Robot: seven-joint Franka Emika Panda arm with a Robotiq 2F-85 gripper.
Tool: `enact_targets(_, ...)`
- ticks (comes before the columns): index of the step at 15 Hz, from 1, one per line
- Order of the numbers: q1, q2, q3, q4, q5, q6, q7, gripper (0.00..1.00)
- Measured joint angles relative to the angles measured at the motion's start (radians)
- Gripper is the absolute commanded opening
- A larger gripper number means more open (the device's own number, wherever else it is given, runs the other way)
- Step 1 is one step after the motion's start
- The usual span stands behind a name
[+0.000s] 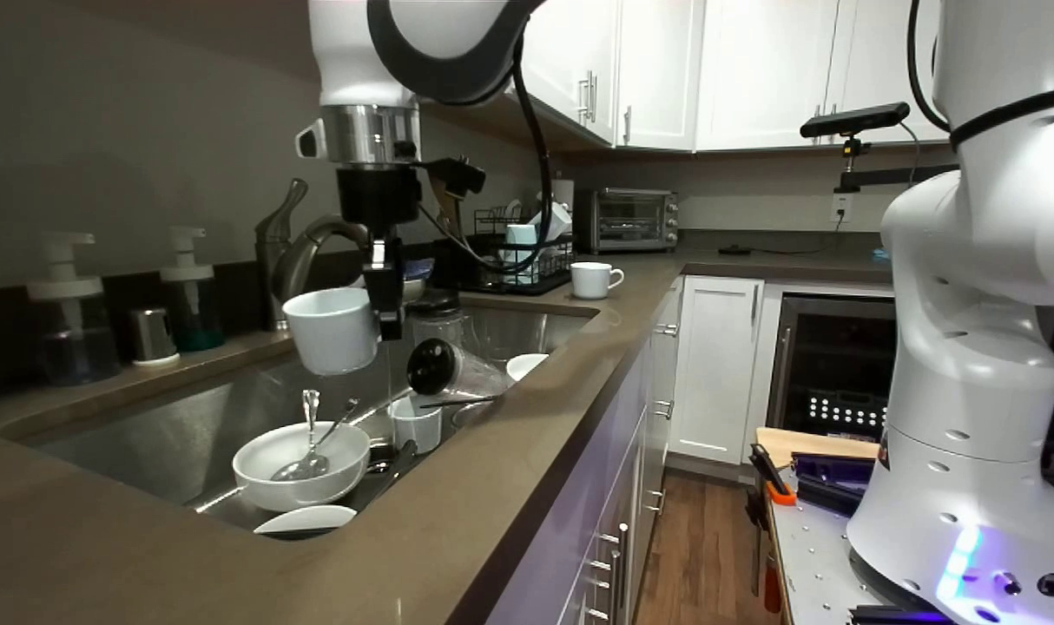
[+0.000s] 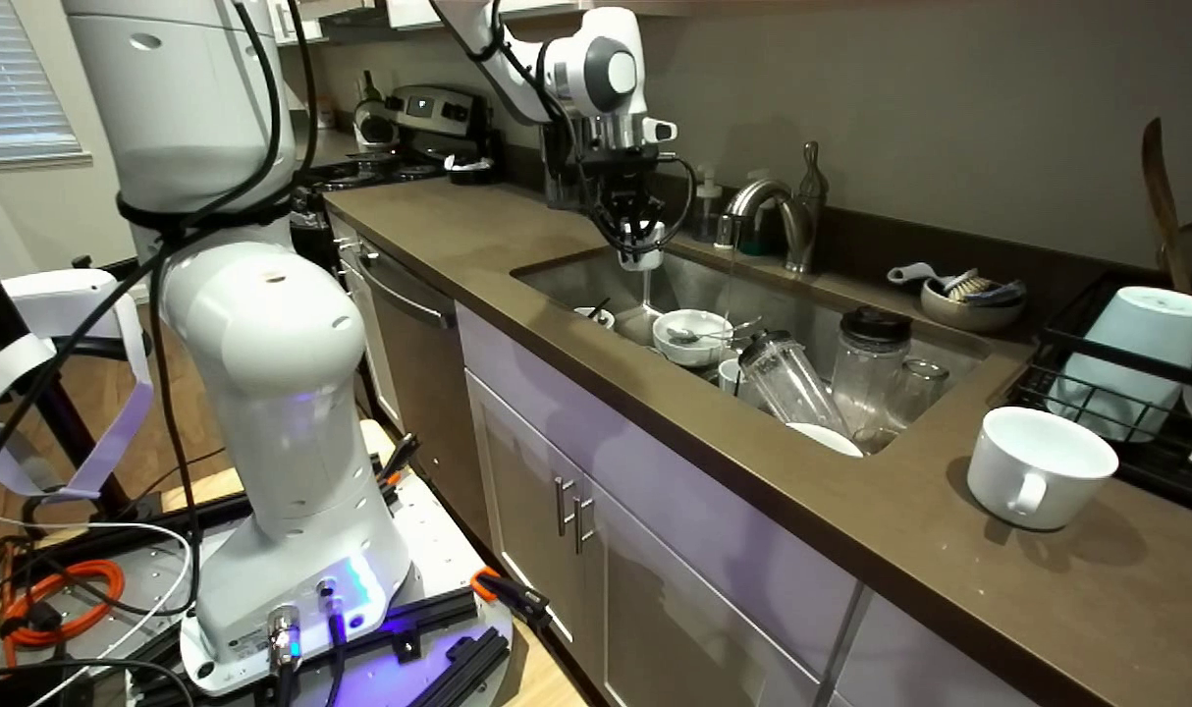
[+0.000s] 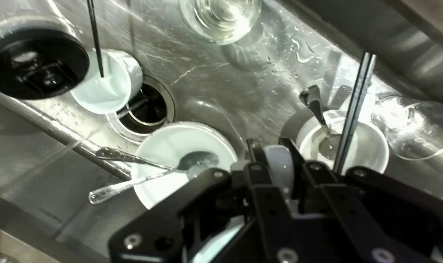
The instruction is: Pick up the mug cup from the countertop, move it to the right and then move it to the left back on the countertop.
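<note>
My gripper (image 1: 388,308) is shut on a white mug cup (image 1: 327,334) and holds it tilted above the sink. In the wrist view the fingertips (image 3: 272,144) close on both sides of a white part (image 3: 280,164) that looks like its handle; most of the mug is hidden there. The held mug also shows partly in an exterior view (image 2: 641,253). A similar plain white mug with a loop handle (image 1: 592,280) stands upright on the taupe countertop (image 1: 527,486), apart from the gripper; it also shows in an exterior view (image 2: 1038,466).
Below is the steel sink (image 1: 162,447) with a white bowl with spoons (image 1: 301,464), a small white cup (image 1: 416,423) and glass jars (image 2: 792,383). A faucet (image 1: 306,256) and soap bottles (image 1: 71,321) stand behind it. A black dish rack (image 1: 527,269) stands by the wall.
</note>
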State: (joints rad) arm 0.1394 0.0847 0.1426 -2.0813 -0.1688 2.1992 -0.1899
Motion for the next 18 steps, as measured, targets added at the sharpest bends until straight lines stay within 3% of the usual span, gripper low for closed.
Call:
enact_targets(2, 0.013, 0.016, 0.020, 0.009, 0.026, 0.024, -0.038, 0.05)
enact_targets(3, 0.020, 0.027, 0.031, 0.017, 0.042, 0.032, -0.060, 0.16)
enact_targets(17, 0.035, 0.060, 0.052, 0.055, 0.066, 0.035, -0.103, 0.16)
enact_targets(18, 0.035, 0.060, 0.052, 0.055, 0.066, 0.035, -0.103, 0.05)
